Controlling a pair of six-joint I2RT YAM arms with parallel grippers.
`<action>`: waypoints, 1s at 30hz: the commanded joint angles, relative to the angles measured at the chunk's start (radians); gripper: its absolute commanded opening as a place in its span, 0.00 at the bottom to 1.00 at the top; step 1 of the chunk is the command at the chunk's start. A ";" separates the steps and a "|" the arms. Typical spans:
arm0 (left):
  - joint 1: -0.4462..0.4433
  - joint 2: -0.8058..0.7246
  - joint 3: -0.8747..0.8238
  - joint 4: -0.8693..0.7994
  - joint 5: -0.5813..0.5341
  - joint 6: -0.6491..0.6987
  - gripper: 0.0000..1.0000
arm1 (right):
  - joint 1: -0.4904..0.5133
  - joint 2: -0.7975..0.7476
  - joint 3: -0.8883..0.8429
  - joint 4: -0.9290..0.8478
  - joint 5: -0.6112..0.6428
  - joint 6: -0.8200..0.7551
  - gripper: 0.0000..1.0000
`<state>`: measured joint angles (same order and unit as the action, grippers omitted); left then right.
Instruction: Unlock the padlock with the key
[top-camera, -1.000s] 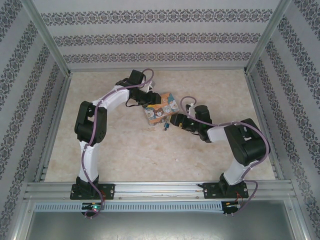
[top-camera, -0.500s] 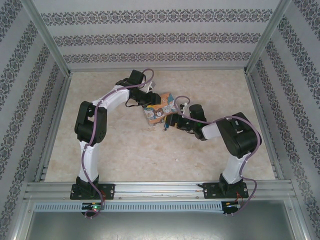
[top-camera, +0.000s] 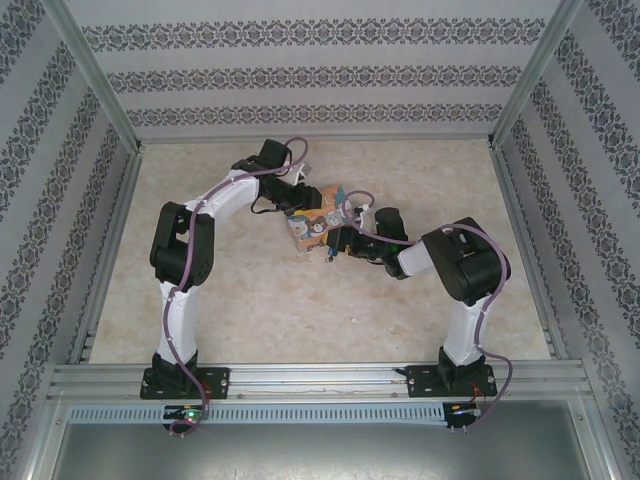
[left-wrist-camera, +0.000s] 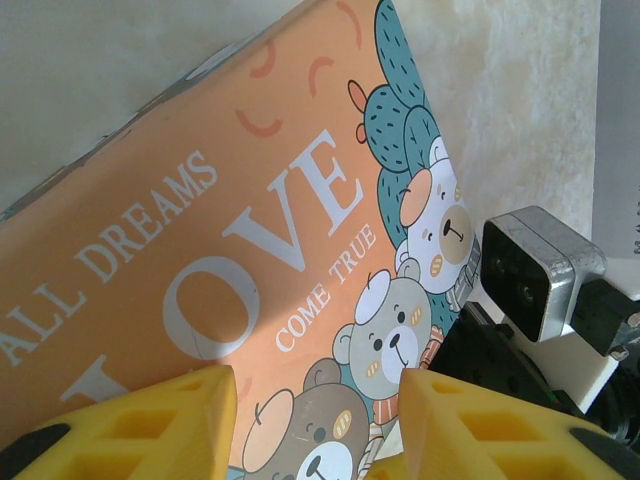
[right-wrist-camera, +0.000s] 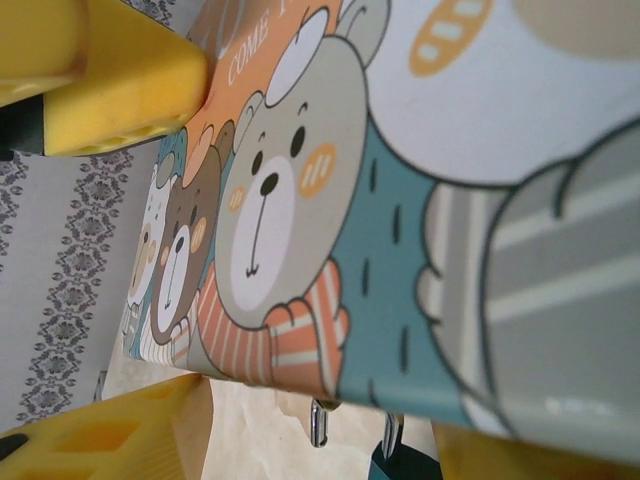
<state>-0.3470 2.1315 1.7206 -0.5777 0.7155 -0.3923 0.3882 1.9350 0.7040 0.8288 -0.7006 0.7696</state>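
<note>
The right tool (right-wrist-camera: 320, 452) has its yellow fingers apart, one at each lower corner of its wrist view, and clamps nothing; whether it carries the key I cannot tell. In the gap between them sits the padlock (right-wrist-camera: 400, 463). It shows as a scrap of teal body with a thin silvery piece just beside it, which I take for the shackle, running up to the lower edge of the bear tin (left-wrist-camera: 250, 200). So the padlock lies dead ahead of this tool, at the tin's near side. Its long axis seems to run roughly along the tool's reach, with the shackle end toward the tin. The right arm is plainly the nearer one. The left tool (left-wrist-camera: 315, 392) is also apart, poised over the tin's printed face at its far-left end, steadying it at most. Tin and padlock rest mid-counter (top-camera: 250, 300), between the two arms.
</note>
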 joint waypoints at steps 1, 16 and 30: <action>-0.008 0.039 0.004 -0.094 -0.044 0.027 0.46 | 0.016 0.028 0.018 0.078 -0.049 0.010 0.59; -0.007 0.039 0.007 -0.105 -0.050 0.031 0.46 | 0.018 0.007 -0.009 0.085 -0.073 0.006 0.48; -0.006 0.039 0.007 -0.111 -0.056 0.033 0.46 | 0.018 0.005 -0.018 0.081 -0.083 -0.003 0.32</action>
<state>-0.3470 2.1323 1.7283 -0.6003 0.6994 -0.3836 0.3908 1.9476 0.6937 0.8726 -0.7391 0.7792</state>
